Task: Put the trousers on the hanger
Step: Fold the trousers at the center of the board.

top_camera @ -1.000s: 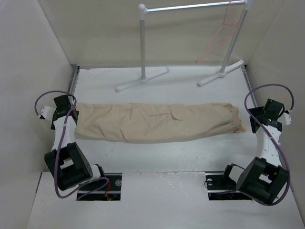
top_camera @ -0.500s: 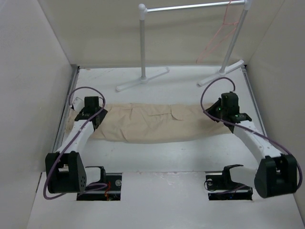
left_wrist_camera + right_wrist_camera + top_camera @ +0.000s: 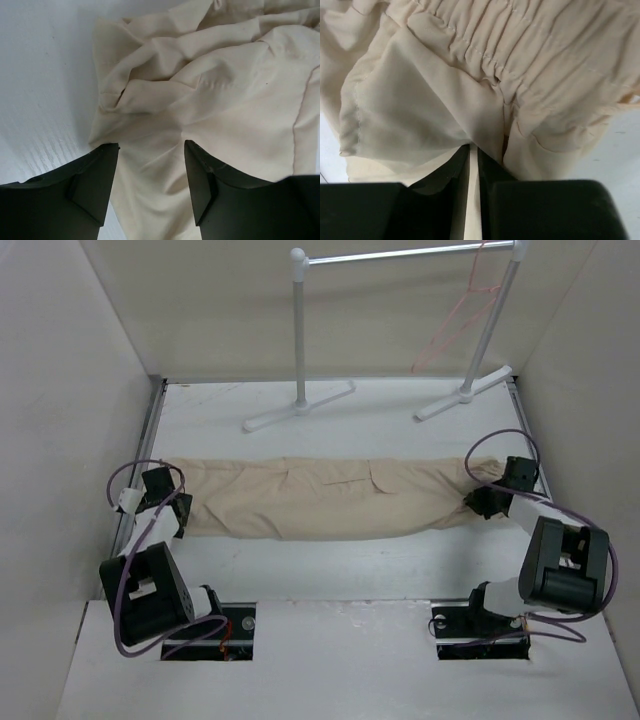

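The beige trousers (image 3: 330, 498) lie stretched left to right across the white table. Their gathered waist (image 3: 520, 60) is at the right end, their leg ends (image 3: 150, 65) at the left. My left gripper (image 3: 175, 510) stands over the left end. In the left wrist view its gripper (image 3: 151, 145) has its jaws apart, with loose cloth lying between them. My right gripper (image 3: 484, 502) is at the waist end. In the right wrist view that gripper (image 3: 473, 148) is nearly closed and pinches a fold of cloth. The pink-orange hanger (image 3: 455, 325) hangs from the rail at the back right.
A white rail stand (image 3: 300, 340) stands at the back, its two feet (image 3: 300, 408) (image 3: 462, 395) on the table behind the trousers. Side walls close in the table on the left and right. Bare table (image 3: 330, 570) lies in front of the trousers.
Both arms have come down at the trousers' two ends. The right jaws went from wide apart to pinching the waist cloth. The left jaws stay apart.
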### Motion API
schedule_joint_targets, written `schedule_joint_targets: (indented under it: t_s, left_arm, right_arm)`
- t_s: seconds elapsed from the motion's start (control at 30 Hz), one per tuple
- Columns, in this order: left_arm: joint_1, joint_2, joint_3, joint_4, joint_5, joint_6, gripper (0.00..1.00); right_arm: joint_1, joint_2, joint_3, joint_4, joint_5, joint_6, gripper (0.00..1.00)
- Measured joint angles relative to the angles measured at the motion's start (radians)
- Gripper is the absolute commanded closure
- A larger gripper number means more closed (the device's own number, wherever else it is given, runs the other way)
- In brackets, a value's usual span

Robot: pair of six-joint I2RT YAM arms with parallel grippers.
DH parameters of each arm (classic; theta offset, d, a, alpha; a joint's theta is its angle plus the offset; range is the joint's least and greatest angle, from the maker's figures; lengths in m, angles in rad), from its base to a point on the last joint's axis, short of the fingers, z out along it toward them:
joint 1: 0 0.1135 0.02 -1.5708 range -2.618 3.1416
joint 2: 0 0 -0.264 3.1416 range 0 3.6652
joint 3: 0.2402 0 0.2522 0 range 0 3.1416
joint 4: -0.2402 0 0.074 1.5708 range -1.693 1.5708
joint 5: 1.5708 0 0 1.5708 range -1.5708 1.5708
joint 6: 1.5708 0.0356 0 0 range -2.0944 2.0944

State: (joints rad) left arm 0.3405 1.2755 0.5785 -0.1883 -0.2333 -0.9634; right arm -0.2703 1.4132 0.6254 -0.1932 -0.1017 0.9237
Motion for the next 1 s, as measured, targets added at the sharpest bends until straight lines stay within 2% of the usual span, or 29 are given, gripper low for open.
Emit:
schedule_joint_targets:
  t_s: [0.17, 0.33, 0.43, 0.57, 0.67, 0.77, 0.93, 1.0]
  left_arm:
    - [-0.061, -0.087, 0.035, -0.057, -0.004, -0.015, 0.48]
    - [-0.211, -0.152, 0.150, -0.080, -0.022, -0.018, 0.58]
    - [-0.366, -0.156, 0.187, -0.073, -0.040, -0.020, 0.64]
    - [-0.634, -0.118, 0.189, -0.066, -0.043, -0.027, 0.64]
    - [-0.800, -0.079, 0.189, -0.055, -0.035, -0.030, 0.64]
    - [-0.901, -0.062, 0.187, -0.040, -0.033, -0.030, 0.62]
    - [-0.941, -0.063, 0.162, -0.016, -0.025, -0.030, 0.62]
    - [-0.935, -0.068, 0.139, -0.013, -0.019, -0.030, 0.62]
  right_arm:
    - [0.001, -0.136, 0.008, -0.056, 0.002, -0.011, 0.49]
    - [0.044, -0.346, 0.029, -0.107, -0.017, -0.037, 0.36]
    - [-0.002, -0.460, 0.017, -0.145, -0.012, -0.034, 0.27]
    - [-0.129, -0.548, -0.023, -0.198, 0.033, -0.024, 0.16]
    - [-0.189, -0.523, -0.043, -0.227, 0.067, -0.020, 0.09]
    - [-0.232, -0.428, -0.047, -0.220, 0.076, -0.027, 0.08]
    - [-0.255, -0.206, -0.044, -0.165, 0.070, -0.035, 0.11]
    - [-0.254, -0.139, -0.028, -0.134, 0.058, -0.030, 0.16]
